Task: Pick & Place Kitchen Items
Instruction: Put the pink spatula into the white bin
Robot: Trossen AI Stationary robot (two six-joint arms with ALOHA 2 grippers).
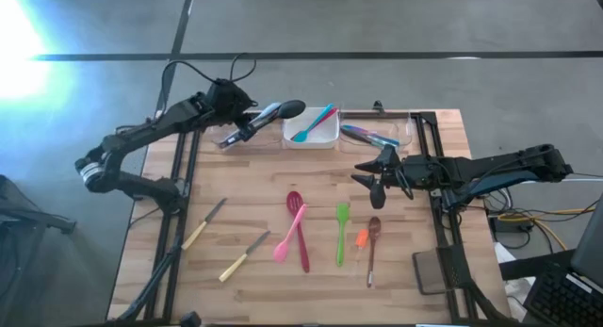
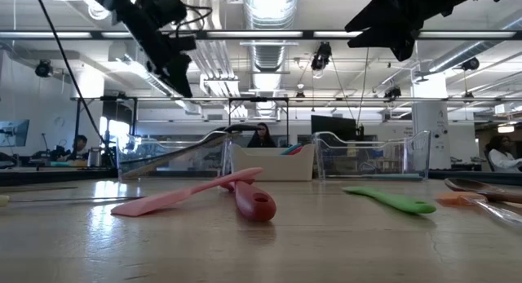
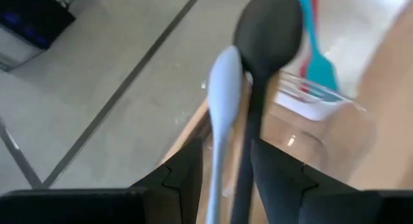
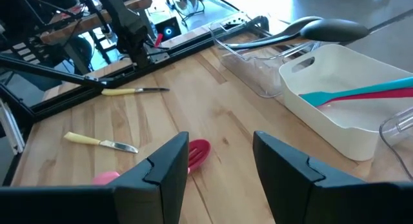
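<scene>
Black ladle [image 1: 283, 110] with pale spoon [image 3: 222, 88], handles between the left gripper [image 1: 232, 136] jaws, grip uncertain: light, stiff, slick—take mid-handle; right gripper [image 1: 369, 173] jaws apart, empty, above tabletop [image 1: 264, 289].

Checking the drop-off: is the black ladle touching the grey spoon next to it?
Touching. The left wrist view shows the grey spoon pressed against the black ladle where its handle meets the bowl, with no gap.
</scene>
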